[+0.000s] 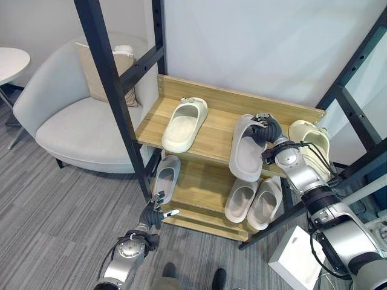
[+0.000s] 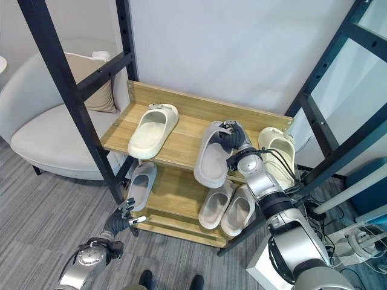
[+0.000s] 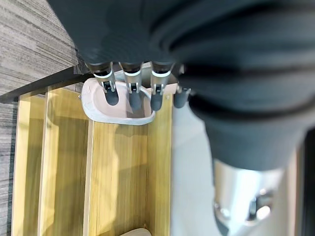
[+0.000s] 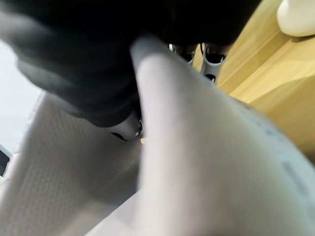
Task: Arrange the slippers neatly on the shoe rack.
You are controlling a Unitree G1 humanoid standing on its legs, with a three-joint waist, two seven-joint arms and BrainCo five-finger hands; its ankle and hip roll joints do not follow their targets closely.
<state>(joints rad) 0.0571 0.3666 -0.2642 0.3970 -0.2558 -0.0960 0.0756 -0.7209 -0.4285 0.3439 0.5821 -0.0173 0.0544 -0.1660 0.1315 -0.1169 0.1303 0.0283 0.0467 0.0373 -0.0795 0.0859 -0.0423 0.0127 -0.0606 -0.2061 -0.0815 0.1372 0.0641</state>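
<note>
The wooden shoe rack [image 1: 213, 134] has three shelves. On the top one my right hand [image 1: 270, 130] is shut on the strap end of a grey slipper [image 1: 247, 150], whose heel juts over the front edge. A cream slipper [image 1: 184, 124] lies to its left and another cream slipper [image 1: 311, 145] to its right. The right wrist view has the grey slipper [image 4: 197, 162] very close. On the middle shelf are a grey slipper [image 1: 166, 177] at the left and a pale pair [image 1: 253, 202] at the right. My left hand [image 1: 154, 212] hangs open just before the middle shelf's left front, fingers [image 3: 132, 96] towards that grey slipper [image 3: 118, 105].
Black frame posts [image 1: 115, 90] stand at both ends of the rack. A light armchair [image 1: 72, 118] with a cushion and a round white table [image 1: 11, 60] are on the left. A white box [image 1: 296, 257] sits on the floor at the lower right. A person's dark shoes [image 1: 217, 279] show at the bottom.
</note>
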